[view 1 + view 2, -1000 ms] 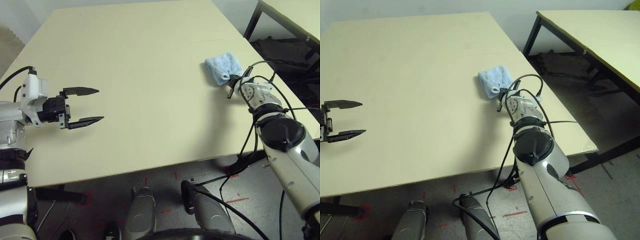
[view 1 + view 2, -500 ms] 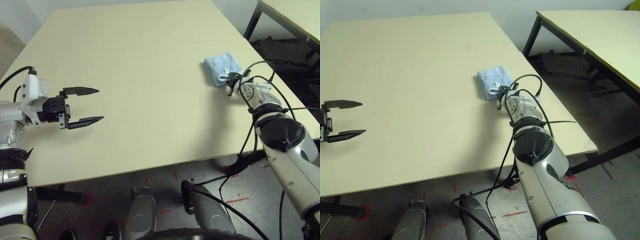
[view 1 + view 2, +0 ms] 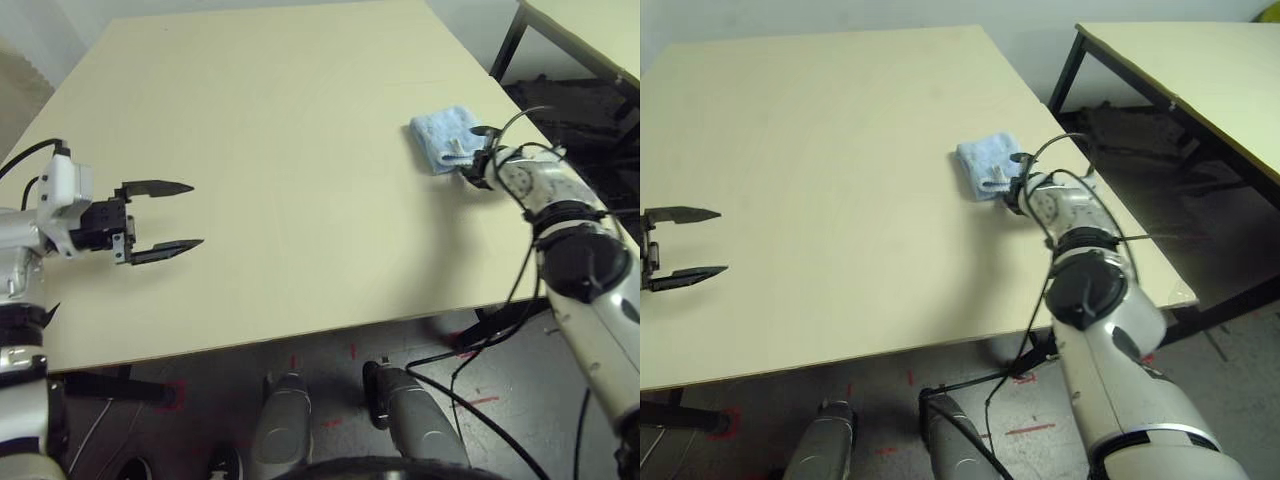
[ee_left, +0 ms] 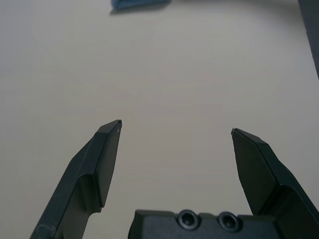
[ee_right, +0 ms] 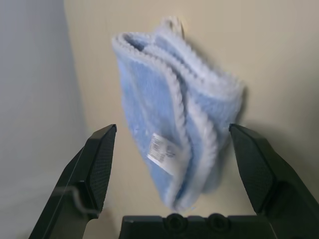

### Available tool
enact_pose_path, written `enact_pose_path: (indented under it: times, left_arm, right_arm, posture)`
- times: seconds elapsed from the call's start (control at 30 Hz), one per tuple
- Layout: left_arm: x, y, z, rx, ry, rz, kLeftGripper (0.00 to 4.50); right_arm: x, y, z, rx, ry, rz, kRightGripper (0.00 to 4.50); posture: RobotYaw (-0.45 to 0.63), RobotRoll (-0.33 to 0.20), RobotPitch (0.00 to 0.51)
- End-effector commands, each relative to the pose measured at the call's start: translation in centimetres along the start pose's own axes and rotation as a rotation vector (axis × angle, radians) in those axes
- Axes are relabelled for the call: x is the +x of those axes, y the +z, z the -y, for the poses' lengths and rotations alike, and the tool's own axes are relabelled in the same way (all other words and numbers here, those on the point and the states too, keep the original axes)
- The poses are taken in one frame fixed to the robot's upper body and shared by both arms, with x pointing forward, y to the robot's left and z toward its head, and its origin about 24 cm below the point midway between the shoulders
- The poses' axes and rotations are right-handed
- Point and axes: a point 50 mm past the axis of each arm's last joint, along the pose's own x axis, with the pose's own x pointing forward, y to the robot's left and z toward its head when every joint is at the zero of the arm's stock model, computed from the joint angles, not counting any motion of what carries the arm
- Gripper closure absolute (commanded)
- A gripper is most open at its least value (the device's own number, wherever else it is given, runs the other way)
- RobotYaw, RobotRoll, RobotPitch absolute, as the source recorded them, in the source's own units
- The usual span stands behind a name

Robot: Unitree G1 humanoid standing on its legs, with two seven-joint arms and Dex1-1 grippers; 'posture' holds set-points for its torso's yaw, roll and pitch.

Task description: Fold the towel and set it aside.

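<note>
- Left gripper [image 3: 183,216]: hangs over the left part of the table, near its front edge, nothing between its black fingers [image 4: 102,164]. Jaws spread wide, as they were a second ago. It sits slightly lower and further left in the head views than before, a small shift.
- Table [image 3: 280,150]: pale cream top; the broad stretch between the two arms is bare, unchanged from the earlier pictures.
- Towel [image 3: 445,138]: small light blue terry cloth, folded into a compact bundle, lying flat near the table's right edge, in its far half. White stitched edging runs along the layered folds, a white label [image 5: 163,150] faces the right wrist camera, and a little white loop [image 5: 173,23] sticks out at the bundle's far end. It rests in much the same spot as a second ago.
- Right gripper [image 5: 172,144]: a second ago its fingers were closed at the towel's near corner; now they stand wide apart, one on each side of the bundle in the wrist view, gripping nothing. Whether a finger tip brushes the cloth cannot be told.
- Right forearm [image 3: 560,215]: now angled further toward the table's right edge than before, wrist rolled, cables looping over it.
</note>
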Motion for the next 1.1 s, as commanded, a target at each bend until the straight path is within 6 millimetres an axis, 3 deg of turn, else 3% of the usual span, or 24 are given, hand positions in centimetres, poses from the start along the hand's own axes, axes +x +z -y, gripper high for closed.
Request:
enact_pose_path:
  times: [0.03, 0.23, 0.3, 0.43, 0.77, 0.93, 1.1]
  left_arm:
    - [-1.1, 0.0, 0.2, -0.006, 0.023, -0.021, 0.0]
    - [-2.2, 0.1, -0.5, -0.063, 0.248, 0.031, 0.0]
    - [-2.5, -0.2, -0.4, -0.101, 0.356, 0.071, 0.0]
    - [-3.3, -1.2, 0.2, -0.192, 0.603, 0.098, 0.0]
    - [-5.9, -4.9, 4.1, -0.393, 1.185, 0.044, 0.0]
    - [-5.4, -6.7, 6.2, -0.448, 1.231, -0.07, 0.0]
    - [-4.3, -7.7, 7.6, -0.492, 1.264, -0.106, 0.0]
  right_arm:
    - [-1.7, -0.1, -0.4, -0.239, 0.005, -0.131, 0.04]
    - [-5.6, -3.1, -1.9, -0.821, 0.261, -0.243, 0.04]
    - [-6.3, -3.9, -1.5, -0.936, 0.36, -0.217, 0.04]
    - [-7.0, -3.8, 0.5, -1.093, 0.484, -0.062, 0.04]
    - [-7.4, -1.9, 5.0, -1.256, 0.563, 0.297, 0.04]
    - [-7.6, -3.2, 6.3, -1.339, 0.657, 0.305, 0.04]
    - [-7.3, -4.6, 8.8, -1.268, 0.66, 0.264, 0.04]
  posture:
    - [0.14, 0.0, 0.146]
    - [0.11, 0.0, 0.146]
    - [0.11, 0.0, 0.146]
    - [0.12, 0.0, 0.144]
    - [0.13, 0.0, 0.143]
    - [0.13, 0.0, 0.14]
    - [0.12, 0.0, 0.139]
